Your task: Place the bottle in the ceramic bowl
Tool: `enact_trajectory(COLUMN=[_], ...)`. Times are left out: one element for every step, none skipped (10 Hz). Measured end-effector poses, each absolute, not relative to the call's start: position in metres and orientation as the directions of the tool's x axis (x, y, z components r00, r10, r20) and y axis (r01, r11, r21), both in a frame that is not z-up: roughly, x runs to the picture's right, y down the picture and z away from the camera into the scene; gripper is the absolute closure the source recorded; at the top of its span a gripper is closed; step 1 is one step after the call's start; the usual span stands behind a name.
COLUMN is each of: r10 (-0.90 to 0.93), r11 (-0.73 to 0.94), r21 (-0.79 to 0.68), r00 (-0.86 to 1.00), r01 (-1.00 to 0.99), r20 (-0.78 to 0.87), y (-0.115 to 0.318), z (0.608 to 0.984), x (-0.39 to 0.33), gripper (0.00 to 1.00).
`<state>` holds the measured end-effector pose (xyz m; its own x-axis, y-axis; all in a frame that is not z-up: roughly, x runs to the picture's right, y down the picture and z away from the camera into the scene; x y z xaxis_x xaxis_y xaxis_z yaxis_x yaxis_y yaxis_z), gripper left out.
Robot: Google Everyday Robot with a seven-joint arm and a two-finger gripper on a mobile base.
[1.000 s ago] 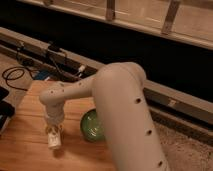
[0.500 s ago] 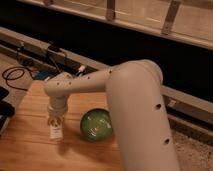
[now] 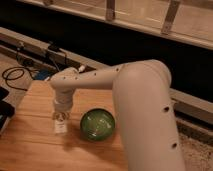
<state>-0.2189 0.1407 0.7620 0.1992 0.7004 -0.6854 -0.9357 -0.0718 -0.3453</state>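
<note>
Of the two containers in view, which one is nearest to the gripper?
The bottle: small and whitish, held by the gripper, which hangs over the wooden table. The green ceramic bowl sits apart, further right in the picture.

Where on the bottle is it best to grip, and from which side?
Grip the bottle at its upper part, coming from above: it looks slim and upright, beside the bowl, and the gripper already holds it. A side approach would probably risk tipping it.
</note>
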Motion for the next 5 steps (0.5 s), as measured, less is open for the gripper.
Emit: enact_trajectory(r10=[0.710,0.721,0.733,0.743,0.751], r11=[-0.085,-0.109,-0.141,-0.178,-0.208], r21=[-0.334,-0.318,-0.306,-0.296,-0.286], r00=[0.178,0.146,0.109,0.069,0.034], r01=[-0.939,-0.942,-0.941,-0.939,-0.935], r20=[-0.682,-0.678,-0.672,-0.665,-0.660], y=[0.138,0.137,0.140,0.143,0.145], z=[0.758,0.754,0.749,0.746,0.744], x=[-0.205,-0.188,-0.169,-0.152,-0.136], gripper=[1.00,1.00,1.00,1.00,1.00])
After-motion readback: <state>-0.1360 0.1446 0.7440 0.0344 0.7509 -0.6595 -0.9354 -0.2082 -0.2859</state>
